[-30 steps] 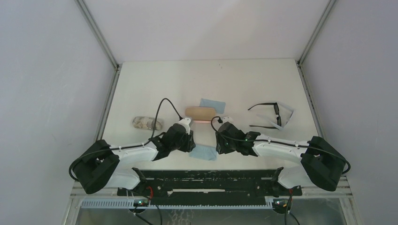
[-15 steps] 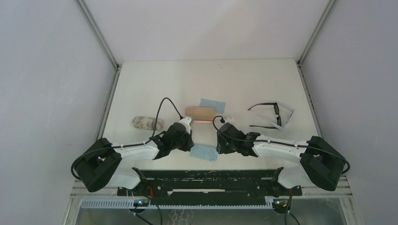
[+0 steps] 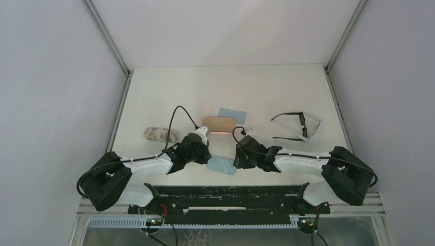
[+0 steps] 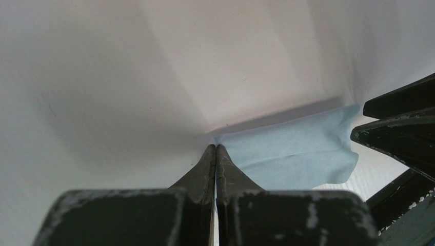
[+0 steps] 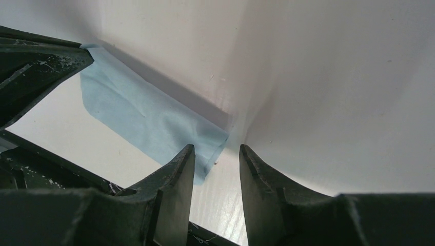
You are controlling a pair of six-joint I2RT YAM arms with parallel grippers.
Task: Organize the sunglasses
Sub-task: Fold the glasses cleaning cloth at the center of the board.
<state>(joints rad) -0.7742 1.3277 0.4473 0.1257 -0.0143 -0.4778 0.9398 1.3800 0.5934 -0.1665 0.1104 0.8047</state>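
The black-framed sunglasses (image 3: 296, 126) lie unfolded on the table at the right, far from both arms and out of both wrist views. Near the front edge lies a light-blue cloth (image 3: 222, 165) between the two grippers. My left gripper (image 3: 207, 159) is down at the cloth's left corner; in the left wrist view its tips (image 4: 216, 147) meet, pinching the corner of the cloth (image 4: 292, 154). My right gripper (image 3: 236, 162) is open, and its fingers (image 5: 217, 148) straddle the right corner of the cloth (image 5: 138, 113) without closing on it.
A tan oblong case (image 3: 219, 124) lies just beyond the cloth, with a second blue cloth (image 3: 232, 113) behind it. A grey-patterned case (image 3: 160, 134) sits to the left. A white piece (image 3: 314, 125) lies against the sunglasses. Black rails (image 3: 220, 197) run along the near edge.
The left gripper has shut onto the cloth's left corner and shifted slightly left. The right arm has edged left toward the cloth's other corner, its jaws unchanged.
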